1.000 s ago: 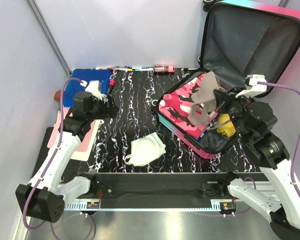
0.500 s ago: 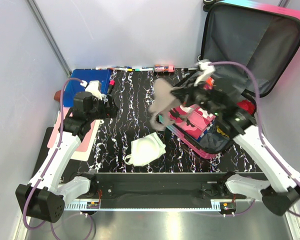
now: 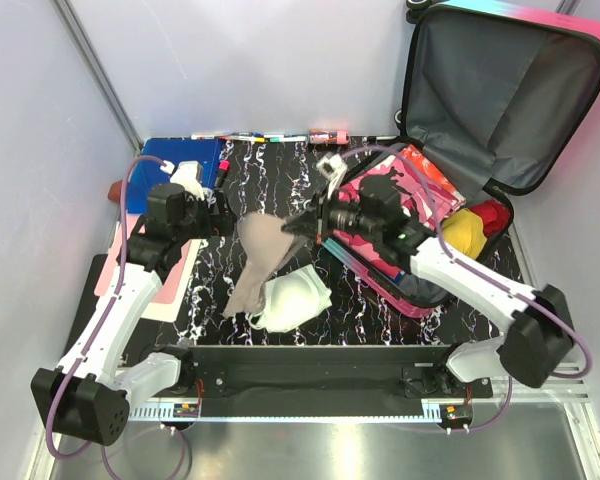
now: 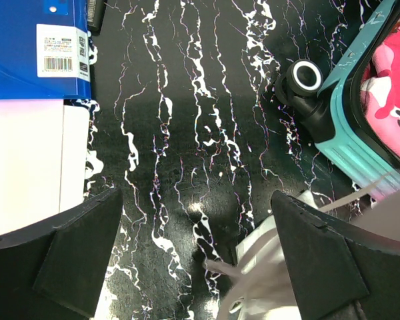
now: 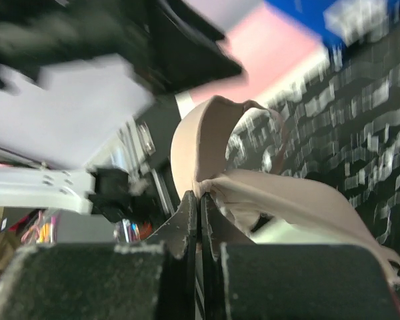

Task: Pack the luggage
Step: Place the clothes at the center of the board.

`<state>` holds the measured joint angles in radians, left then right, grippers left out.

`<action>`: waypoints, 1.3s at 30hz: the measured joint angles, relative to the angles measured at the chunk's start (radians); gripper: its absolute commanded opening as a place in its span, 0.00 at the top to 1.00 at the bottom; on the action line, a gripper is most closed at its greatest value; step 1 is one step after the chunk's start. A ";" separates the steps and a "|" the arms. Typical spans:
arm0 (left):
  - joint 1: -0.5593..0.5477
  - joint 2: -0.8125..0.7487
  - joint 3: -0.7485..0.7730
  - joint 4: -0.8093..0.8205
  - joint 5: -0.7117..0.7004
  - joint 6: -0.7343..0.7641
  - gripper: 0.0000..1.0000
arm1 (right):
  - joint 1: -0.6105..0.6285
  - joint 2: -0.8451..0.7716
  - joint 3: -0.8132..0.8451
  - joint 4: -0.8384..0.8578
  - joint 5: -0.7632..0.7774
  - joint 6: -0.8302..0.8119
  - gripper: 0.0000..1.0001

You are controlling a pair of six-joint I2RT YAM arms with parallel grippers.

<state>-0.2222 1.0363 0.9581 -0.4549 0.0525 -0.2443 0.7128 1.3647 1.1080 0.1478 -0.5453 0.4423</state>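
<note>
- Black marbled tabletop (image 3: 270, 180) is seen under both arms, boxed in by pale grey walls
- Nearest the bases, a white garment (image 3: 292, 297) is laid crumpled on the table, outside the case
- Just above it a beige garment (image 3: 258, 250) is hung from the right gripper (image 3: 298, 228), whose fingers are clenched on a thin fold of the cloth; its lower end is dangled close to the white garment, though contact cannot be told
- Left of this, the left gripper (image 4: 197, 197) is held over bare table with its fingers spread wide and nothing between them
- Further left, a blue folder (image 3: 180, 158) is laid flat
- At the far right the luggage (image 3: 490, 90) is stood open, its lid propped upright, with a pink camouflage item (image 4: 387, 80), a yellow item (image 3: 463, 232) and a red item (image 3: 492, 215) lying in the base
- The beige garment is judged to be outside the luggage, so packing is not finished
- Slipping is the main risk, since only an edge is pinched; loose straps could also be snagged on the luggage rim, or the white garment dragged along
</note>
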 measured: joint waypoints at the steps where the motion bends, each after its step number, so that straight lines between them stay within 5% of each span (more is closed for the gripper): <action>1: 0.000 0.000 0.000 0.000 0.000 0.000 0.01 | 0.000 0.017 -0.033 0.012 0.000 0.011 1.00; 7: 0.000 0.000 0.000 0.000 0.001 0.000 0.01 | 0.000 0.132 -0.165 0.024 -0.002 0.056 1.00; 18: 0.000 0.000 0.000 0.000 0.001 0.000 0.01 | -0.001 0.340 -0.136 0.151 -0.010 0.143 1.00; 30: 0.000 0.000 0.000 0.000 0.004 0.000 0.01 | -0.007 0.319 -0.122 -0.044 0.085 0.183 0.92; 33: 0.000 0.000 0.000 0.000 0.005 0.000 0.01 | -0.007 0.267 -0.169 -0.081 0.084 0.190 0.72; 35: 0.000 0.002 0.000 0.000 0.004 0.000 0.01 | -0.008 0.239 -0.205 -0.103 0.083 0.193 0.42; 39: 0.000 0.014 0.000 0.000 0.005 0.000 0.01 | -0.008 0.192 -0.245 -0.185 0.084 0.173 0.07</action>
<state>-0.2222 1.0504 0.9585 -0.4553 0.0570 -0.2443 0.7048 1.5562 0.8631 -0.0372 -0.4610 0.6151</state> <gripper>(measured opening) 0.984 0.704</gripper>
